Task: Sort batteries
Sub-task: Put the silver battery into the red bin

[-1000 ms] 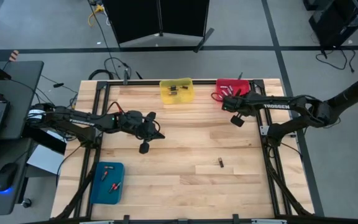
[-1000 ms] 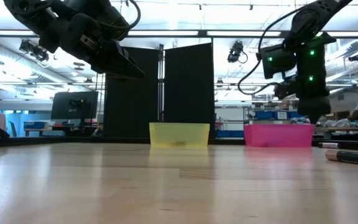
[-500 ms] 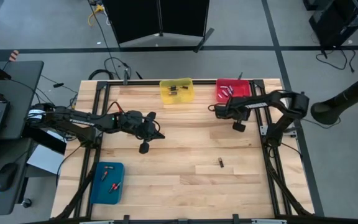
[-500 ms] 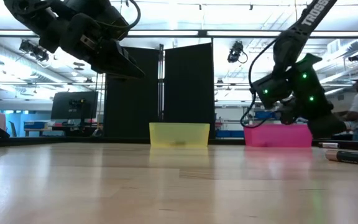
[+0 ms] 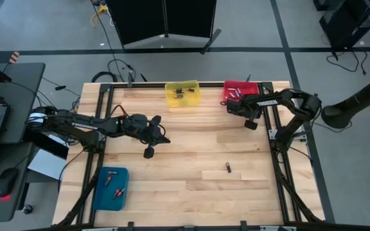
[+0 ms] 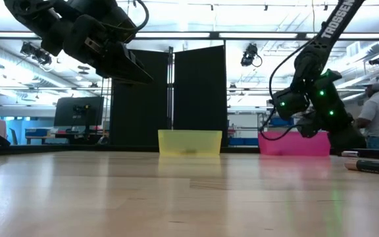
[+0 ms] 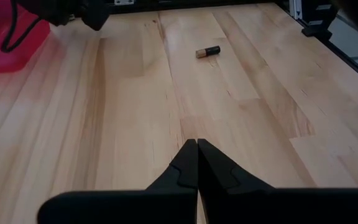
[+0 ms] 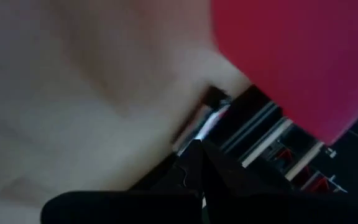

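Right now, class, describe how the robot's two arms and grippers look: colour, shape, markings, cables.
Both arms are dark, jointed tubes. The right arm carries white TROSSEN lettering and green lights near its wrist. Black cables run along the left arm. Each gripper, left and right, ends in two black tapered fingers.

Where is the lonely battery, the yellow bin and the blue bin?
lone battery (image 5: 228, 168), high view, middle of its body.
yellow bin (image 5: 170, 97), high view, its left wall.
blue bin (image 5: 101, 197), high view, bare floor.

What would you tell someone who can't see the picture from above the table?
One small battery lies alone on a wooden table between two dark robot arms, left gripper and right gripper both shut and empty. A yellow bin and red bin sit along the far edge, a blue bin at a near corner.
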